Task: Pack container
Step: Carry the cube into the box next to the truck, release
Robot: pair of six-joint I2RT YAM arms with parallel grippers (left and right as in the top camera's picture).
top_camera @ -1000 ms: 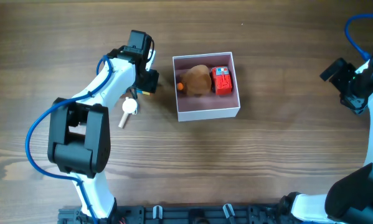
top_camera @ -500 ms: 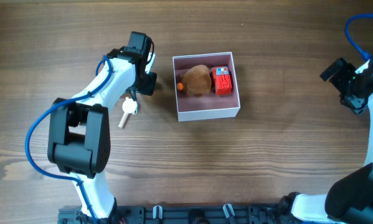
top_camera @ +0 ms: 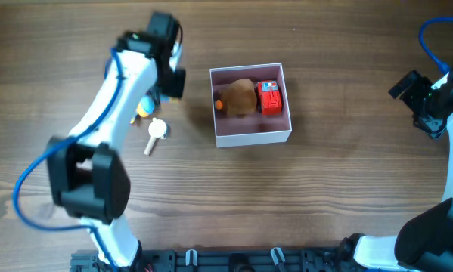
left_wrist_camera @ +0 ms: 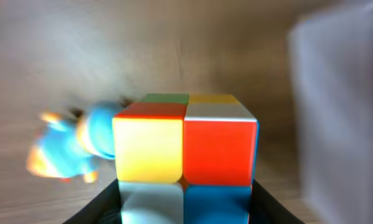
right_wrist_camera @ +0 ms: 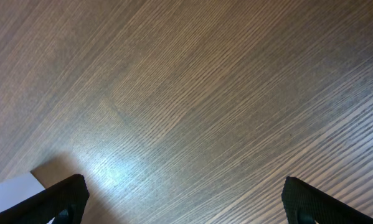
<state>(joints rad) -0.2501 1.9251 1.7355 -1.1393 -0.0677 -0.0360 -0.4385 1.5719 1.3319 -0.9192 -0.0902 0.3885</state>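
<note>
The container (top_camera: pixel 280 134) is a square white box with a pink inside, in the middle of the table. It holds a brown plush toy (top_camera: pixel 239 97) and a red toy (top_camera: pixel 269 97). My left gripper (top_camera: pixel 175 83) is left of the container and raised; it is shut on a colourful puzzle cube (left_wrist_camera: pixel 185 146), whose yellow, red, white and blue tiles fill the left wrist view. The container's blurred white wall (left_wrist_camera: pixel 339 106) shows at the right of that view. My right gripper (right_wrist_camera: pixel 185 205) is open and empty over bare wood at the far right.
A small blue and orange toy (top_camera: pixel 144 107) lies on the table left of the container, under my left arm; it also shows in the left wrist view (left_wrist_camera: pixel 68 146). A white mushroom-like piece (top_camera: pixel 156 133) lies just below it.
My left gripper has lifted up with the cube and swung slightly up and left, uncovering the blue and orange toy. The right arm has not moved.
</note>
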